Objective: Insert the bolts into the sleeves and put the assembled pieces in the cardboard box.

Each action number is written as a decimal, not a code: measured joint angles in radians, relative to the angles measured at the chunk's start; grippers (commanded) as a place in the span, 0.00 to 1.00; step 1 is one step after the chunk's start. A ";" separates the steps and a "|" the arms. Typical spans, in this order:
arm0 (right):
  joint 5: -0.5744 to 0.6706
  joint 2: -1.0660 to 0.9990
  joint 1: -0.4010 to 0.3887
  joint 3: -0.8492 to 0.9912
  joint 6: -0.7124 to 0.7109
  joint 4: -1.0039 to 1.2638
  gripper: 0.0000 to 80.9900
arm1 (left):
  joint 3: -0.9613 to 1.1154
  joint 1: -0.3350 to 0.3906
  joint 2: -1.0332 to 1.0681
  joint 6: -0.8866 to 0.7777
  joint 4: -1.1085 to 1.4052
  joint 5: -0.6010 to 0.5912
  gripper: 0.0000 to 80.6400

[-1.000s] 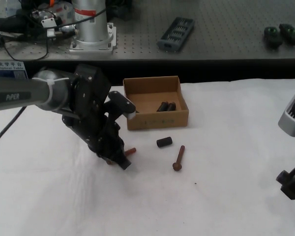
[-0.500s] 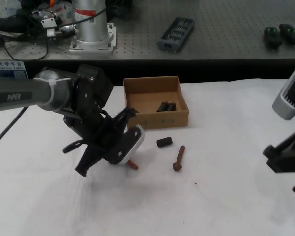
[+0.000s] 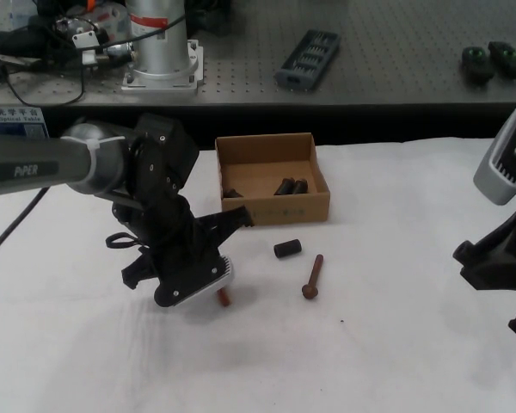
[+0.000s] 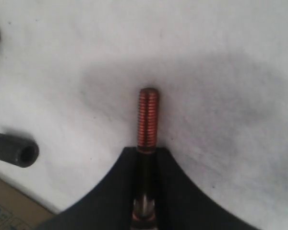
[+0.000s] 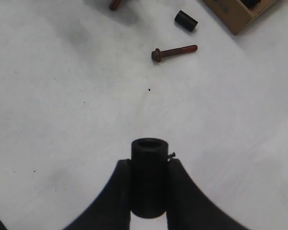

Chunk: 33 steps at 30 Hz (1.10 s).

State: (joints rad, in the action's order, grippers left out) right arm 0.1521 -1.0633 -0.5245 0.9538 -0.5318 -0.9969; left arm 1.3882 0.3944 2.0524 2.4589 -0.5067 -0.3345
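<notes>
Left gripper (image 4: 146, 154): fingers pressed onto a copper-coloured bolt (image 4: 148, 117); the threaded end projects beyond the tips, above the white cloth (image 3: 396, 344), lower left of centre in the high view.
Right gripper (image 5: 149, 165): fingers clamped on a black sleeve (image 5: 149, 179), open bore facing away from the wrist; lower centre of the right wrist view.
Cardboard box (image 3: 275, 211): upper centre of the high view, open.
Risk, misalignment: bolt axis and sleeve bore are well apart and not in line. Any tilt at contact is likely to jam the thread on the bore edge.
Risk, slip: each part is held on a short length only. Axial push during insertion could slide it back between the fingers.
Risk, collision: both wrists must meet closely, so the fingers may strike each other.
Risk, rolling: the loose sleeve (image 3: 287, 249) could roll if brushed.
Count, bolts: two, one held and one loose bolt (image 3: 312, 275) on the cloth.
Count, sleeves: two, one held and one loose.
Count, pieces in box: two side by side; a third dark item at the left wall, identity unclear.
</notes>
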 measured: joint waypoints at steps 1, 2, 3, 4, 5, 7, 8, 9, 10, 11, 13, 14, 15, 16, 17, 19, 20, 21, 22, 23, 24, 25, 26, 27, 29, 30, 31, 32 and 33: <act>0.000 0.000 0.000 0.001 0.000 0.003 0.03 | 0.000 0.000 0.000 0.001 0.000 0.000 0.24; 0.000 0.000 0.000 -0.003 0.000 0.005 0.03 | 0.000 0.000 0.000 0.001 -0.002 0.000 0.31; 0.000 0.000 0.000 -0.006 0.000 0.007 0.03 | 0.000 0.000 0.000 0.004 -0.009 0.000 0.39; 0.000 0.000 0.000 -0.012 0.000 0.009 0.03 | 0.000 0.000 0.000 0.007 -0.012 -0.005 0.46; 0.000 0.000 0.000 -0.019 0.000 0.008 0.03 | 0.004 0.000 0.000 0.007 -0.017 -0.012 0.50; 0.000 0.000 0.000 -0.033 0.000 0.008 0.03 | 0.010 0.006 0.000 0.011 -0.020 -0.028 0.51; 0.000 0.000 0.000 -0.043 0.000 0.008 0.03 | 0.012 0.006 0.000 0.011 -0.023 -0.030 0.51; 0.000 0.000 0.000 -0.045 0.000 0.008 0.03 | 0.012 0.006 0.000 0.014 -0.023 -0.033 0.51; 0.000 0.000 0.000 -0.047 0.002 0.008 0.03 | 0.012 0.006 0.000 0.014 -0.022 -0.033 0.51; 0.000 0.000 0.000 -0.047 0.012 0.008 0.03 | 0.012 0.006 0.000 0.014 -0.022 -0.036 0.51; 0.000 0.000 0.000 -0.047 0.017 0.008 0.03 | 0.012 0.006 0.000 0.014 -0.022 -0.040 0.51; 0.000 0.000 0.000 -0.047 0.022 0.008 0.03 | 0.012 0.006 0.000 0.010 -0.022 -0.040 0.51; 0.000 0.000 0.000 -0.047 0.028 0.008 0.03 | 0.012 0.006 0.000 0.004 -0.022 -0.040 0.51; 0.000 0.000 0.000 -0.047 0.044 0.008 0.03 | 0.012 0.006 -0.003 -0.012 -0.022 -0.040 0.51; 0.000 0.000 0.000 -0.047 0.054 0.008 0.03 | 0.012 0.006 -0.007 -0.044 -0.030 -0.043 0.51; 0.000 0.000 0.000 -0.047 0.084 0.006 0.03 | 0.003 0.006 -0.028 -0.228 -0.077 -0.074 0.51; 0.000 0.000 0.000 -0.047 0.092 0.006 0.03 | -0.005 0.006 -0.047 -0.397 -0.103 -0.108 0.51; 0.000 0.000 0.000 -0.047 0.092 0.006 0.03 | -0.008 0.006 -0.063 -0.491 -0.109 -0.120 0.51; 0.000 0.000 0.000 -0.047 0.102 0.001 0.03 | -0.008 0.006 -0.066 -0.510 -0.110 -0.123 0.51; 0.000 0.000 0.000 -0.047 0.104 -0.002 0.03 | -0.011 0.008 -0.101 -0.683 -0.116 -0.134 0.51; 0.000 0.000 0.000 -0.047 0.107 -0.006 0.03 | -0.010 0.009 -0.124 -0.778 -0.117 -0.140 0.51; 0.000 0.000 0.000 -0.047 0.117 -0.013 0.03 | -0.010 0.010 -0.147 -0.875 -0.117 -0.142 0.51; 0.000 0.000 0.000 -0.047 0.129 -0.019 0.03 | -0.010 0.013 -0.169 -0.972 -0.119 -0.145 0.51; 0.000 0.000 0.000 -0.047 0.131 -0.020 0.03 | -0.010 0.015 -0.188 -1.095 -0.119 -0.148 0.51; 0.000 0.000 0.000 -0.047 0.161 -0.037 0.03 | -0.010 0.018 -0.211 -1.411 -0.124 -0.154 0.51; 0.000 0.000 0.000 -0.047 0.191 -0.062 0.03 | -0.010 0.018 -0.216 -1.557 -0.127 -0.158 0.51; 0.000 0.000 0.000 -0.047 0.208 -0.077 0.03 | -0.010 0.018 -0.216 -1.744 -0.132 -0.164 0.51; 0.000 0.000 0.000 -0.047 0.225 -0.093 0.03 | -0.010 0.021 -0.216 -2.110 -0.164 -0.164 0.51; 0.000 0.000 0.000 -0.047 0.239 -0.106 0.03 | -0.010 0.021 -0.216 -2.268 -0.188 -0.164 0.51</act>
State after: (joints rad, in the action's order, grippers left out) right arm 0.1521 -1.0633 -0.5245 0.9071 -0.2929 -1.1031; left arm 1.3779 0.4149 1.8363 0.1906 -0.6942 -0.4984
